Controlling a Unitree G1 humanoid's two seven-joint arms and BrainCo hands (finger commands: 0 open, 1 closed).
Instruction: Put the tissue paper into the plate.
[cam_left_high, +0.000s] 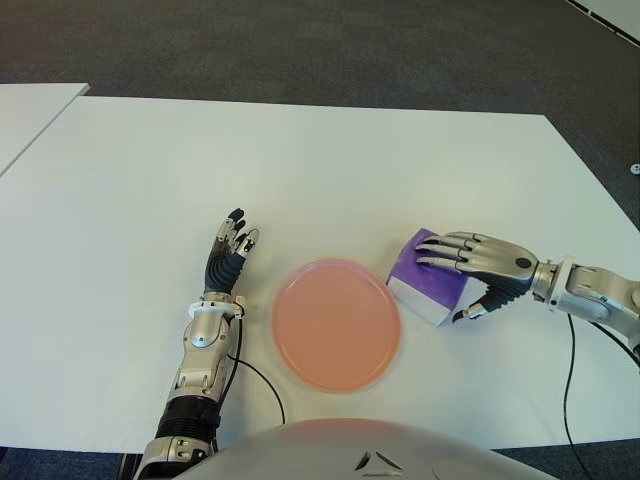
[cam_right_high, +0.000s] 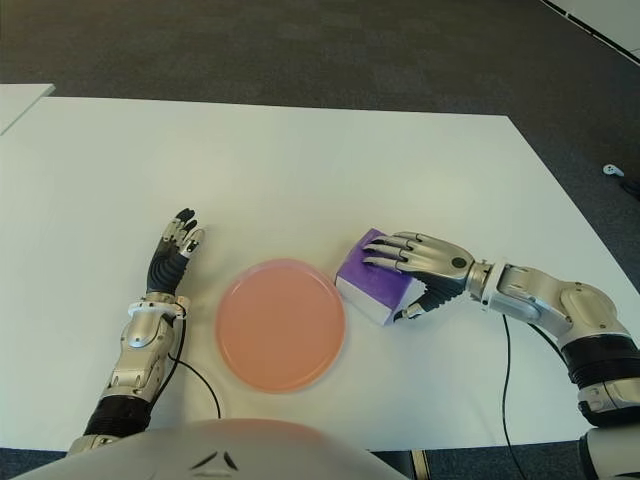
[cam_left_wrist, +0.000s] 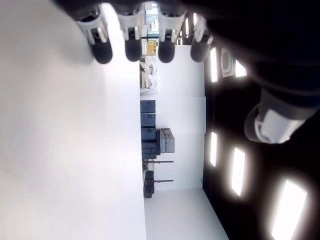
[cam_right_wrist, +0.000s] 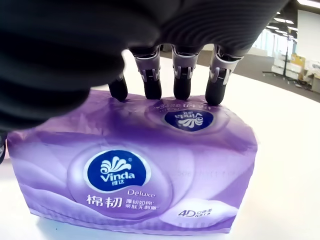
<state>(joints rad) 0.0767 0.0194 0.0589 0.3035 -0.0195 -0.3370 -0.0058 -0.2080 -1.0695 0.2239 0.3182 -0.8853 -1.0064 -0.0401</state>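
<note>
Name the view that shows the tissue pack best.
The right wrist view: the tissue pack fills it, label readable, with the right hand's fingertips on its top. Both eye views show it small, partly covered by the right hand, beside the plate. The left wrist view misses it.

I had the right hand (cam_left_high: 470, 262) reached in from the right side, forearm stretched out low and nearly level, palm down. Its four fingers (cam_right_wrist: 182, 75) were extended forward side by side, slightly bent, with the tips pressing down, and the thumb hooked beneath on the near side. My left hand (cam_left_high: 228, 250) showed on the left with its forearm pointing away from the torso, fingers straight and together, holding nothing.
</note>
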